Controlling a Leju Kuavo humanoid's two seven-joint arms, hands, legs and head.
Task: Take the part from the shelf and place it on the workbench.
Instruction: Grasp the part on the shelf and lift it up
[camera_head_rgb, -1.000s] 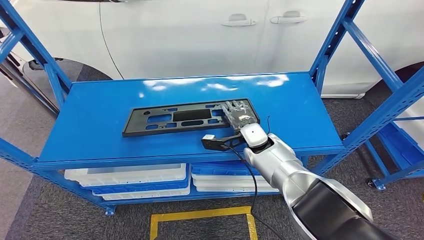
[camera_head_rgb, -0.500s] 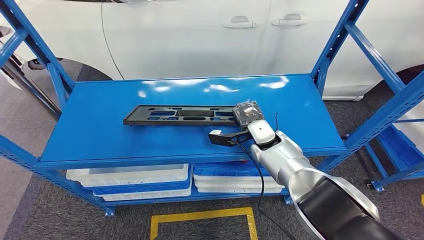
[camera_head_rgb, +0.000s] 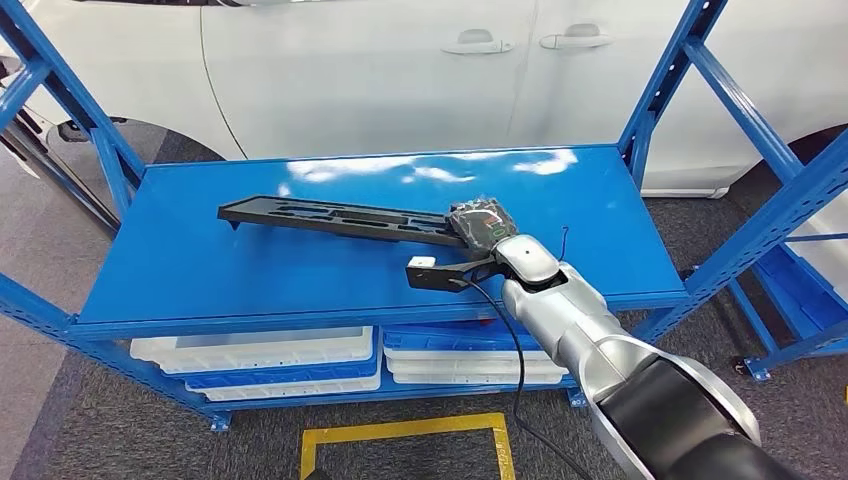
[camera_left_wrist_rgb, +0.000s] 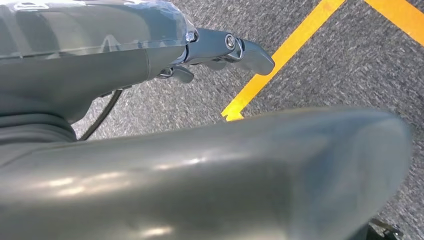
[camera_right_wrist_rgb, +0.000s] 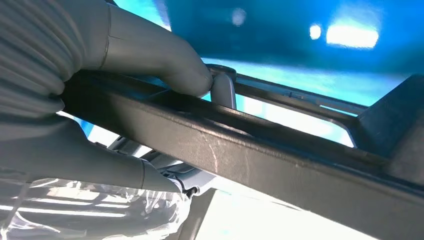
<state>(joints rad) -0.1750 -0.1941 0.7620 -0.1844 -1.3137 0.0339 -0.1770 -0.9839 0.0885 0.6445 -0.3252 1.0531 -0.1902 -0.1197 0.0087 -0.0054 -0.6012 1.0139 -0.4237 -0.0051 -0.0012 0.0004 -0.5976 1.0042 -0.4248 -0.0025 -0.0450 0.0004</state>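
**Bright, even light with glare on the blue shelf**

The head view is sharp and evenly lit from overhead. White glare patches sit along the far edge of the shelf top (camera_head_rgb: 400, 230), and the black part (camera_head_rgb: 330, 217) casts only a faint shadow. The right wrist view is close and soft, with blown-out highlights on the blue surface. In the left wrist view a blurred grey shape looms near, while the carpet (camera_left_wrist_rgb: 320, 75) stays crisp.
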